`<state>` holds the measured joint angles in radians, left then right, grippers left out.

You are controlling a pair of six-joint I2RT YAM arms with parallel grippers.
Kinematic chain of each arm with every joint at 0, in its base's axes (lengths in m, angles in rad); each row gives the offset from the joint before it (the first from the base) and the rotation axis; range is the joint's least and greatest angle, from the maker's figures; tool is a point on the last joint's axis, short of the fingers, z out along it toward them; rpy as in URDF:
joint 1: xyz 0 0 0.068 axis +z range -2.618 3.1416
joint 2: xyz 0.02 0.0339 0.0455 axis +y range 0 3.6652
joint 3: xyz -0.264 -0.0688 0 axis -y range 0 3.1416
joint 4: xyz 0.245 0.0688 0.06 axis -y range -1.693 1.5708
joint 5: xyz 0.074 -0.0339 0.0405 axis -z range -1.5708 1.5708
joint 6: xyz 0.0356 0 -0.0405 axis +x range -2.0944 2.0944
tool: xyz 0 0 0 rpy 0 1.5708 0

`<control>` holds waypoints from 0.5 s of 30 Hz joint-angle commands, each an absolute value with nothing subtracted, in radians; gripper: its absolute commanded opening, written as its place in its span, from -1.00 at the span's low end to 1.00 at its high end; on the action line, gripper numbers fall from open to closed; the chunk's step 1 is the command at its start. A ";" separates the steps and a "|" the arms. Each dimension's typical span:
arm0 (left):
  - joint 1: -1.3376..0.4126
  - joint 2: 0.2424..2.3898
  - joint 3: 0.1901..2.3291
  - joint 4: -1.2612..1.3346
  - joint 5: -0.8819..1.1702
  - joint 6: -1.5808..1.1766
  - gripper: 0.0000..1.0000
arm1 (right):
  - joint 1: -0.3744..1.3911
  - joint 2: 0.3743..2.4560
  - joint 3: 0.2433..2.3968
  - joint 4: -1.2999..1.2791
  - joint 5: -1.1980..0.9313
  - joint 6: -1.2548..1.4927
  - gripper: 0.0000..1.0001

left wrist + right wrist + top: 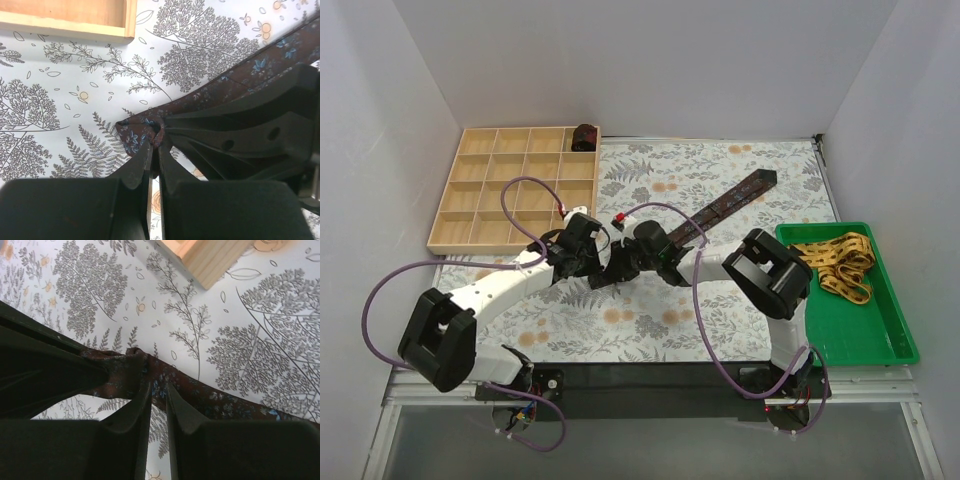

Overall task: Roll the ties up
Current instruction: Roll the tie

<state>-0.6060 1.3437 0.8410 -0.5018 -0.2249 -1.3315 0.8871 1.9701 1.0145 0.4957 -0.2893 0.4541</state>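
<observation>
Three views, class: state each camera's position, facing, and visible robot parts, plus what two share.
Top external: above, behind, looking down on the dark tie; both arms show.
Left wrist: on left arm, facing that tie; left gripper pinches it.
Right wrist: on right arm, same tie; right gripper is part open at it.
Shared: both wrists show the tie's end.

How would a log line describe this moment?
left end effector: shut on dark tie end | right end effector: part open at same end | rolled tie: in wooden tray | yellow tie: in green bin

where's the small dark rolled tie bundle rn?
Top view, far left: the small dark rolled tie bundle sits in the far-right corner compartment of the wooden divided tray.
</observation>
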 commanded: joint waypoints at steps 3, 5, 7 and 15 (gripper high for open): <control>-0.621 1.365 0.880 -0.485 -0.245 -1.324 -0.88 | 0.848 1.888 0.954 0.534 -0.226 0.440 -0.58; -0.624 1.376 0.888 -0.479 -0.238 -1.321 -0.88 | 0.825 1.850 0.919 0.545 -0.216 0.431 -0.58; -0.627 1.394 0.897 -0.477 -0.236 -1.321 -0.86 | 0.813 1.824 0.894 0.551 -0.227 0.425 -0.58; -0.635 1.454 0.925 -0.443 -0.224 -1.324 -0.72 | 0.792 1.767 0.839 0.617 -0.291 0.410 -0.55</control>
<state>-0.6289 1.4452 0.8944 -0.4732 -0.2226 -1.3239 0.7872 1.8061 0.8631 0.5385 -0.2592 0.4324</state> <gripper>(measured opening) 0.131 0.221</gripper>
